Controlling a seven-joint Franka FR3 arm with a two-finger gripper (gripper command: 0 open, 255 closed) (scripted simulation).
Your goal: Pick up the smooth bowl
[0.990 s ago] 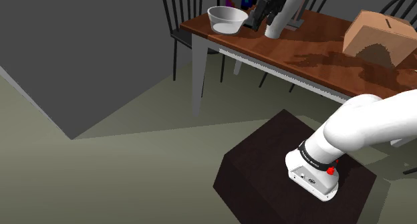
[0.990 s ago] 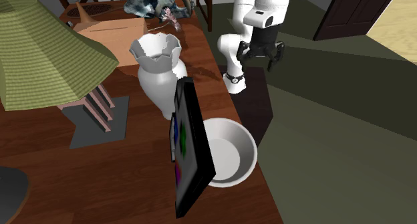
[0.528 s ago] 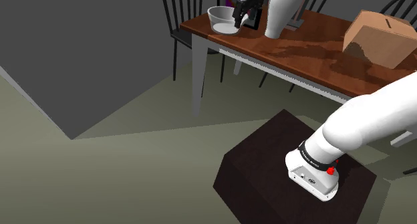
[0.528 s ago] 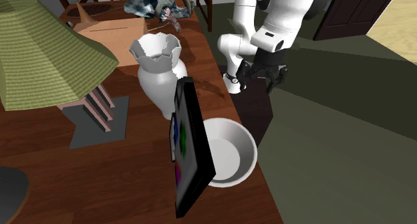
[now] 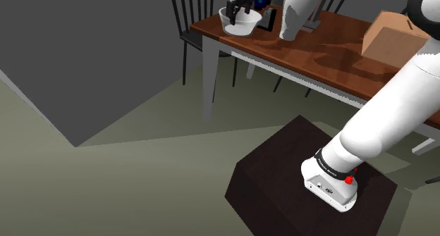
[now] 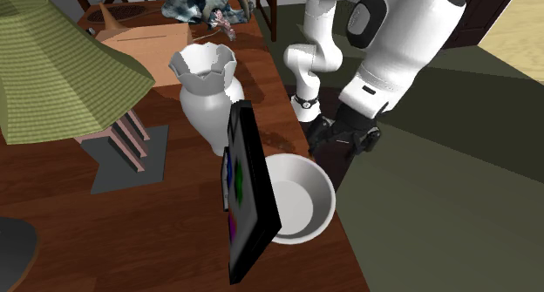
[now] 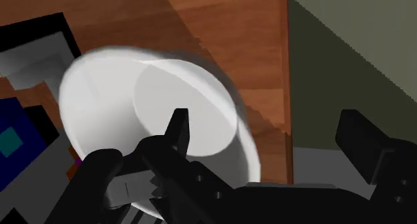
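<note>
A smooth white bowl [image 5: 239, 23] stands at the corner of the brown table [image 5: 317, 55], at the shoulder view's left end. My black gripper [image 5: 241, 9] hangs just above it, open and holding nothing. In the second exterior view the gripper [image 6: 343, 145] hovers over the bowl [image 6: 301, 201] on its rim toward the table edge. In the wrist view one finger [image 7: 178, 131] is over the bowl's inside [image 7: 154, 112] and the other finger [image 7: 364, 139] is beyond the rim, over the floor; neither touches the bowl.
A black picture frame [image 6: 250, 190] stands right beside the bowl, with a white vase [image 6: 207, 94] behind it. A cardboard box [image 5: 396, 34], a green lampshade [image 6: 52, 64] and dark chairs [image 5: 190, 16] surround the table. The dark stand [image 5: 310, 178] is below.
The gripper has travelled from beside the vase toward the table corner and lower, now over the bowl. Its fingers stayed open. The bowl has not moved.
</note>
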